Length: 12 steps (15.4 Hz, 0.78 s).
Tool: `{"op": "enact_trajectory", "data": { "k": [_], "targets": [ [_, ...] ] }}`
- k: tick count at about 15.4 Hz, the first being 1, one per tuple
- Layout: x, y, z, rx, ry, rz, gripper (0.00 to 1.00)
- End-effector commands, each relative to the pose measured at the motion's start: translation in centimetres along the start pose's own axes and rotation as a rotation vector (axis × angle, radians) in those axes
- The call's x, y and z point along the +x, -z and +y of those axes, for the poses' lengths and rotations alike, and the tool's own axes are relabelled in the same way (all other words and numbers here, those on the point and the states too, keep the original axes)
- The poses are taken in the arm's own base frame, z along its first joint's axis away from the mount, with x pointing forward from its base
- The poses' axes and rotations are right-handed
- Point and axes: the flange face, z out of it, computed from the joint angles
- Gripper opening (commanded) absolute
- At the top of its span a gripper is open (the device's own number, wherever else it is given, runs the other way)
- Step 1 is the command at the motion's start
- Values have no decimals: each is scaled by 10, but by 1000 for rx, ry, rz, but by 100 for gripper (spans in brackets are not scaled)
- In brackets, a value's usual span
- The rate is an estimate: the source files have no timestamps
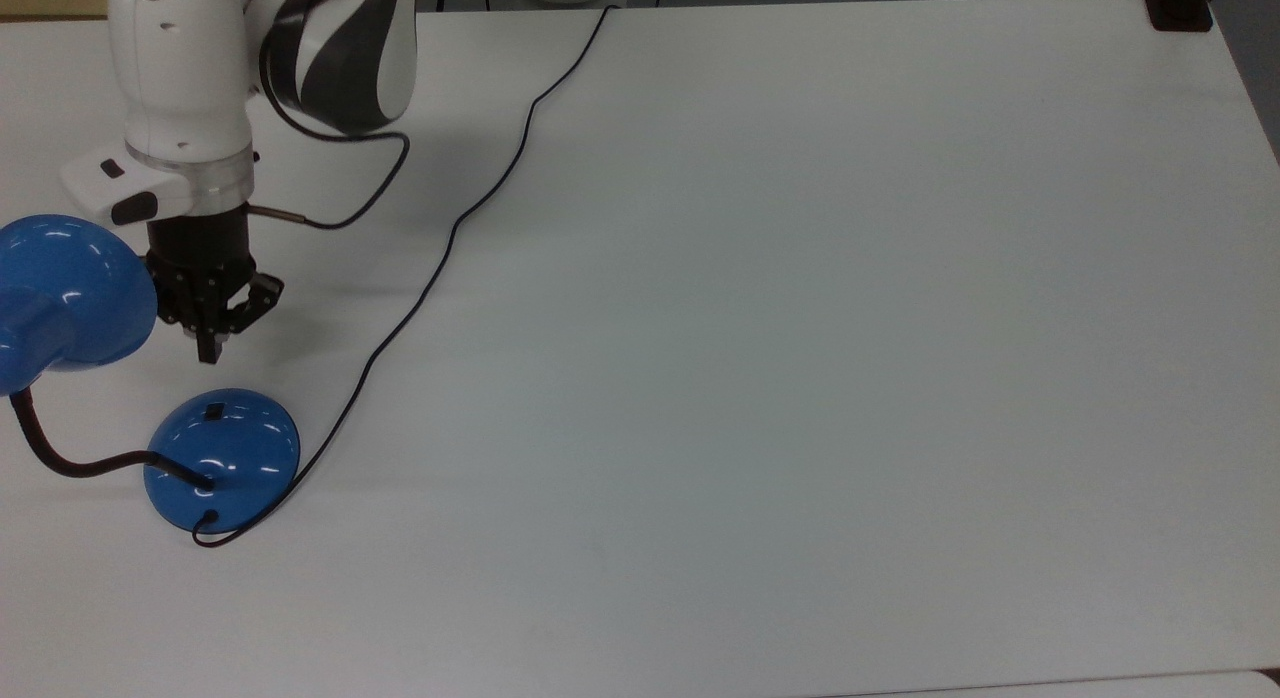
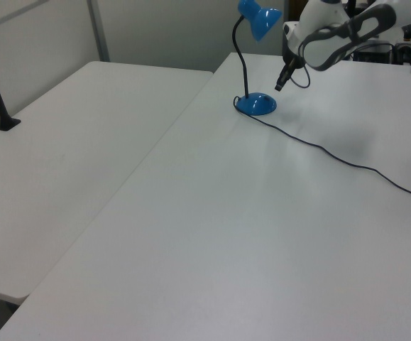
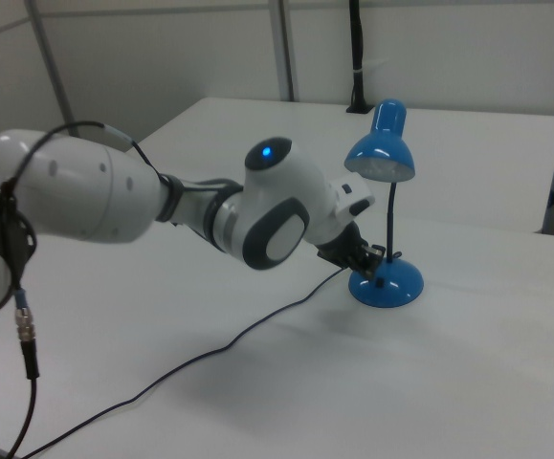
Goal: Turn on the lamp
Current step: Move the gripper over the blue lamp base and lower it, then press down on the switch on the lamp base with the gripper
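No writing can be read anywhere (no label, brand or number).

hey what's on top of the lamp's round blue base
On the base sit a small black switch, the black gooseneck joint and the cord entry. The gripper hovers just short of the switch. The base's underside is hidden.

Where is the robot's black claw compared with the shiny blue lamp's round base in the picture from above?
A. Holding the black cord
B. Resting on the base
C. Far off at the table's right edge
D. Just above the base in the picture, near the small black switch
D: in the top view the black gripper points down just short of the glossy blue lamp's round base, close to its small black switch.
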Motion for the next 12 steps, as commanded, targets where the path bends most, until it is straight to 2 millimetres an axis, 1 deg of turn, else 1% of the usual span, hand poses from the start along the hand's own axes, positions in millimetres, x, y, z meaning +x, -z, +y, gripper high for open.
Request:
{"op": "enact_trajectory", "data": {
  "k": [1, 3, 4, 5, 7, 9, 11, 12],
  "targets": [
    [-1, -22, -1, -25, -38, 96, 0],
    [-3, -29, -3, -23, -39, 91, 0],
    [1, -30, -2, -24, -42, 97, 0],
    [-1, -37, -2, -21, -49, 92, 0],
    [2, -41, -2, -19, -58, 96, 0],
    [6, -39, 0, -16, -76, 106, 0],
    [5, -45, -1, -15, -76, 104, 0],
    [11, -43, 0, -17, -81, 114, 0]
  ]
}}
